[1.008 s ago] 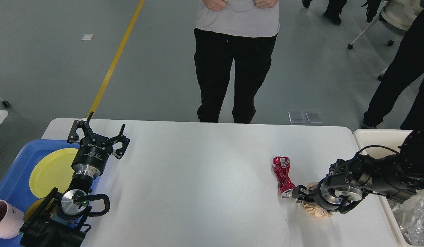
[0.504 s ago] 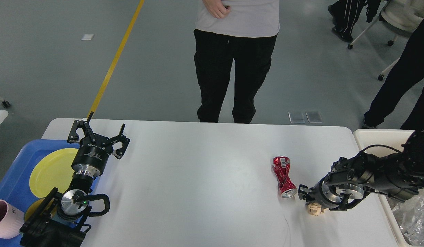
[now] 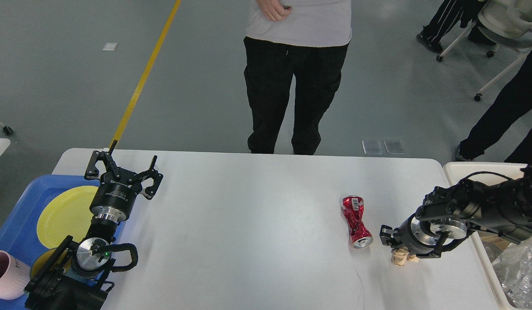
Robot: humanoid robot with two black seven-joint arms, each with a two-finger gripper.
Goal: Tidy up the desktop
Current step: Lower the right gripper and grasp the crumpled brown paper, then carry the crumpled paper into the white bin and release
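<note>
The big white desktop [image 3: 248, 224] fills the middle. A blue tray [image 3: 20, 224] sits at its left edge. The left gripper [image 3: 122, 170] hangs spread wide, holding nothing. A squashed red can [image 3: 356, 221] lies near the right gripper [image 3: 393, 241], which seems clamped on a paper wad [image 3: 401, 257].

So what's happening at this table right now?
The right gripper is shut on a crumpled paper wad, beside a crushed red can lying on the desktop. The left gripper hangs open and empty by the blue tray. A cream bin sits at the right.
</note>
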